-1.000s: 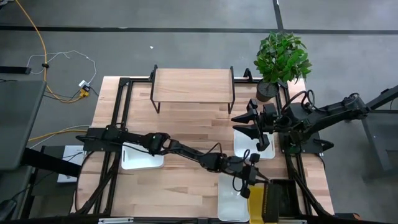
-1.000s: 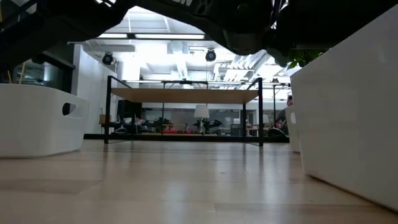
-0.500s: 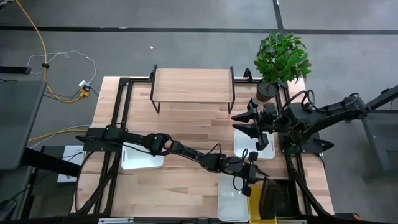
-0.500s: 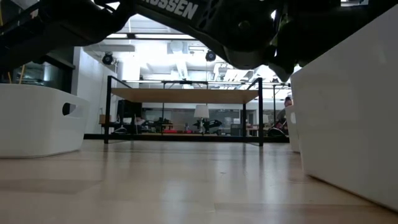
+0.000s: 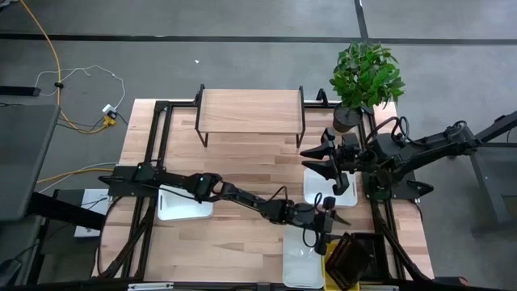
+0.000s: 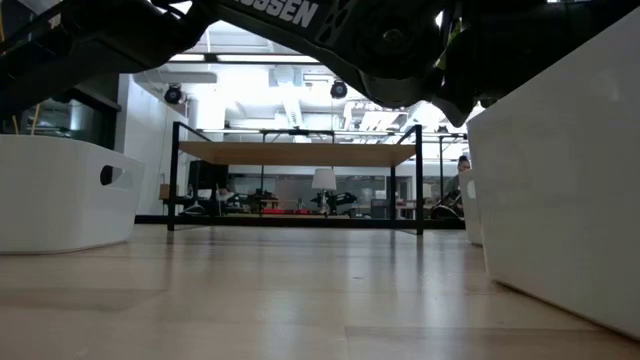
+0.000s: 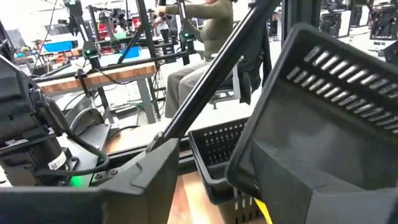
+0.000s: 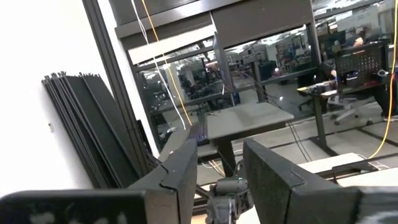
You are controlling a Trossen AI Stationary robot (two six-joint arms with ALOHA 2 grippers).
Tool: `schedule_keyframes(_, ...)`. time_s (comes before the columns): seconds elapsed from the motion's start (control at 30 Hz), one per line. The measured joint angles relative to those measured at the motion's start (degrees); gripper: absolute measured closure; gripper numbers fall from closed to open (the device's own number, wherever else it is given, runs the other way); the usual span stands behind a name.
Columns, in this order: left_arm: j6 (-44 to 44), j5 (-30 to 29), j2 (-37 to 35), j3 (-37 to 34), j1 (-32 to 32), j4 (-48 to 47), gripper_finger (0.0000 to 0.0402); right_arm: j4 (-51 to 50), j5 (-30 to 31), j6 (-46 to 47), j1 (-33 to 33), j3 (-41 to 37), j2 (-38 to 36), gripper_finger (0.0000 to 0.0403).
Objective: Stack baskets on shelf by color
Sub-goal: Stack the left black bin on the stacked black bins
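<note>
- While the right gripper (image 5: 329,164) hovers over a white basket (image 5: 349,198) at the surface's (image 5: 242,174) right edge, its jaws stand part open.
- Left gripper (image 5: 333,224) reaches toward the near right corner, jaws spread, just above a tilted black basket (image 5: 346,260).
- Beside that lies another white basket (image 5: 300,265); a third (image 5: 184,204) sits left.
- Shelf (image 5: 250,111) stands at the far edge.
</note>
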Motion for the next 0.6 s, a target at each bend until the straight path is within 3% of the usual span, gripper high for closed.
schedule_keyframes(0.3, 4.1, 0.1, -3.7, 0.0, 0.0, -8.3, 0.0207, -0.9, -0.1, 0.6, 0.0, 0.0, 0.0, 0.0284)
schedule_keyframes(0.4, 7.3, 0.2, -6.9, 0.0, 0.1, -18.3, 0.0208, -0.9, -0.1, 0.8, 0.0, 0.0, 0.0, 0.0284)
schedule_keyframes(0.6, 8.8, -3.4, -16.5, 0.1, 0.6, -51.3, 0.0213, -0.6, -0.6, 0.3, 0.0, 0.0, 0.0, 0.0284)
